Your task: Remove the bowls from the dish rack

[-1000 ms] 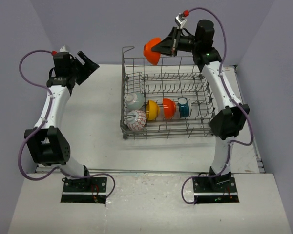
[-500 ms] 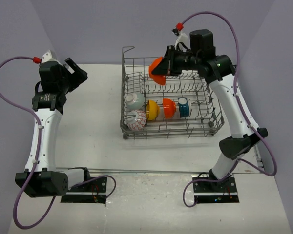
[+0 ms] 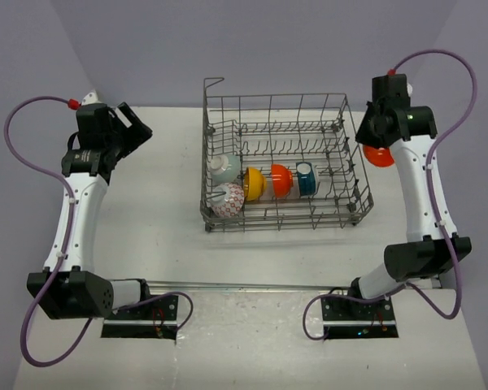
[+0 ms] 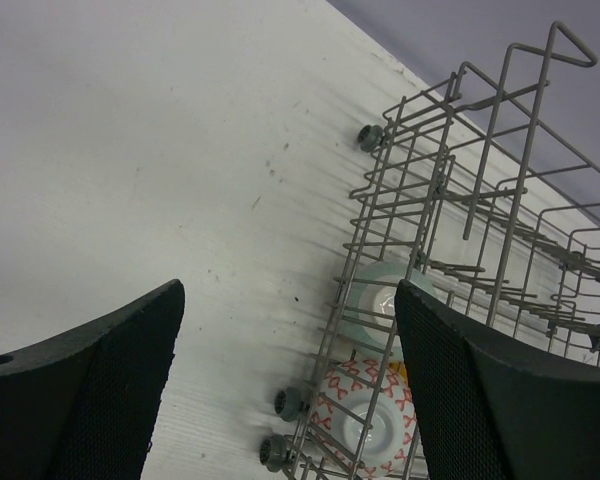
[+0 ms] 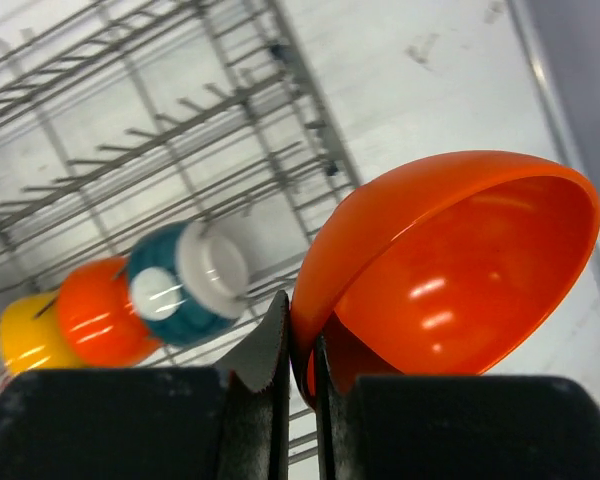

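Observation:
The grey wire dish rack (image 3: 276, 223) stands mid-table. In a row inside it sit a pale white-green bowl (image 3: 222, 169), a white bowl with red pattern (image 3: 227, 199), a yellow bowl (image 3: 253, 184), an orange bowl (image 3: 281, 180) and a teal bowl (image 3: 307, 179). My right gripper (image 5: 302, 350) is shut on the rim of a second orange bowl (image 5: 460, 270), held in the air just outside the rack's right side (image 3: 377, 156). My left gripper (image 4: 290, 390) hangs open and empty over the table left of the rack, looking at the rack's left end (image 4: 460, 170).
The rack rides on small grey wheels (image 4: 288, 403) at its corners. The table's right edge (image 3: 427, 244) runs close beside the held bowl. Bare white tabletop (image 3: 159, 187) lies between the left arm and the rack.
My right arm has swung the orange bowl from above the rack's back edge over to the right, outside the rack. The left arm has shifted only slightly and stays open.

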